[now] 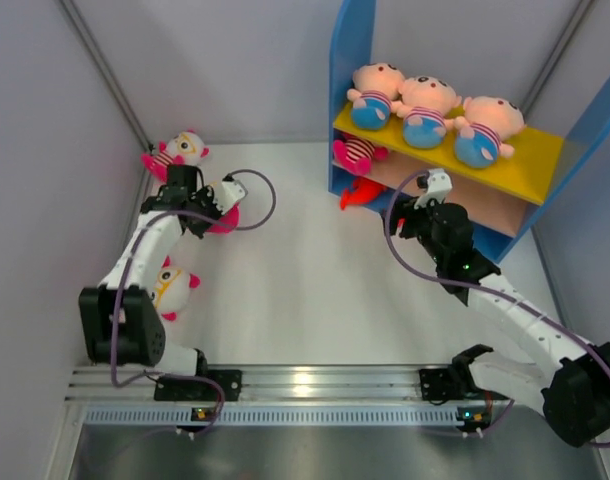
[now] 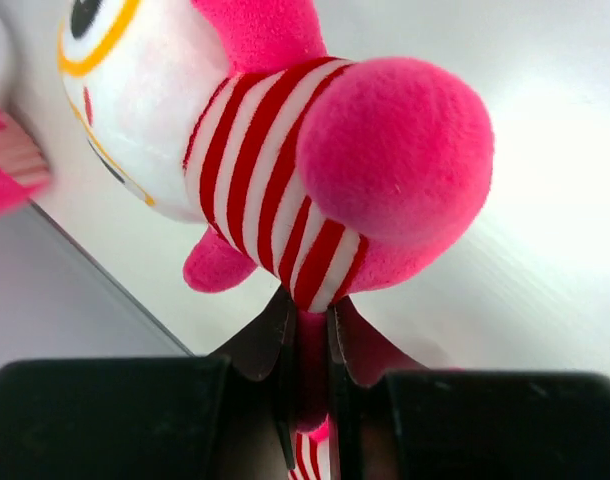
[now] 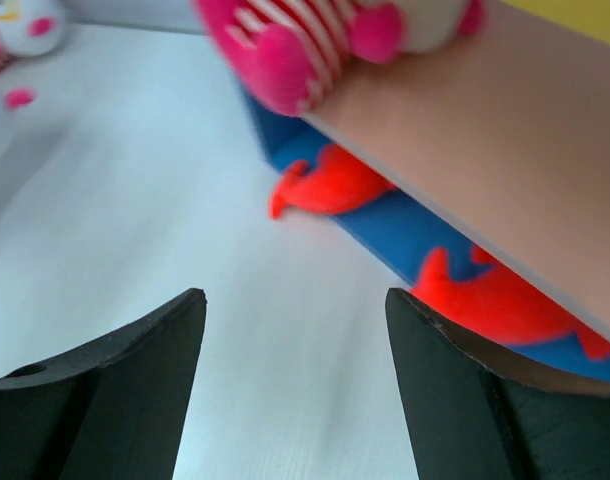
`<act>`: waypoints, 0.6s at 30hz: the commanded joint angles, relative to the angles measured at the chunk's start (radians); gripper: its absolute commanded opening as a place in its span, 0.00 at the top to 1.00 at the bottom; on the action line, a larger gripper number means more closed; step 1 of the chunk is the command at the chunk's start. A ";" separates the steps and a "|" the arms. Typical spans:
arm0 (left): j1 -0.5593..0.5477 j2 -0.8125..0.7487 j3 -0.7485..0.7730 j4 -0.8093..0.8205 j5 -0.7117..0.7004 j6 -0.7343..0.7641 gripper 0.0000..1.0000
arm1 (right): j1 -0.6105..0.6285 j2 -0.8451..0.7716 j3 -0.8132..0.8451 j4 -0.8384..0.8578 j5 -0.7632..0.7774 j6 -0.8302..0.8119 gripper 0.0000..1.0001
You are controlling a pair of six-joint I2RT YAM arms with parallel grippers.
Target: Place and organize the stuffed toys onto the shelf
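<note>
Pale grey walls box in a white counter (image 1: 305, 290), seen first from above, with the shelf (image 1: 351, 60) standing at the far right. Its yellow top board (image 1: 530, 165) carries three peach dolls (image 1: 425, 105) side by side. The tan middle board (image 1: 485, 205) has a single striped doll (image 1: 357, 152) at its left end, and a red fish (image 1: 360, 192) pokes out of the blue base. Off the shelf, a corner doll (image 1: 182, 150) lies at the far left, a near doll (image 1: 171, 285) lies beside the left arm, and a held doll (image 1: 225, 222) shows as a patch of pink under the left tool (image 1: 220, 205). I judge the job past halfway: the top row is full, and three pink-eared toys are left, most likely for the middle board. From the left wrist, the left tool's fingers (image 2: 275, 335) are pressed together on a pink limb of the held doll (image 2: 325, 180), whose striped belly and white face fill the frame above the counter. From the right wrist, the right tool (image 3: 295, 330) is spread wide with nothing between its fingers, high over the counter just before the shelf. The striped doll's feet overhang the middle board, and a second red fish (image 3: 495, 300) lies in the base beside the first.
</note>
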 commanded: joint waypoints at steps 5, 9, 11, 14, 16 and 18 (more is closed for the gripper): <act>-0.051 -0.361 -0.035 -0.365 0.482 0.116 1.00 | 0.109 0.032 0.251 -0.051 -0.671 -0.260 0.27; -0.068 -0.427 -0.011 -0.493 0.499 0.128 1.00 | 0.270 0.137 0.346 -0.041 -0.756 -0.300 0.26; -0.076 -0.438 0.005 -0.536 0.501 0.119 1.00 | 0.326 0.211 0.369 0.067 -0.802 -0.226 0.26; -0.082 -0.459 0.032 -0.563 0.519 0.091 1.00 | 0.394 0.311 0.429 0.154 -0.807 -0.199 0.26; -0.085 -0.476 0.048 -0.569 0.544 0.062 1.00 | 0.431 0.384 0.461 0.165 -0.817 -0.199 0.26; -0.088 -0.488 0.059 -0.583 0.551 0.048 1.00 | 0.449 0.427 0.511 0.174 -0.836 -0.157 0.26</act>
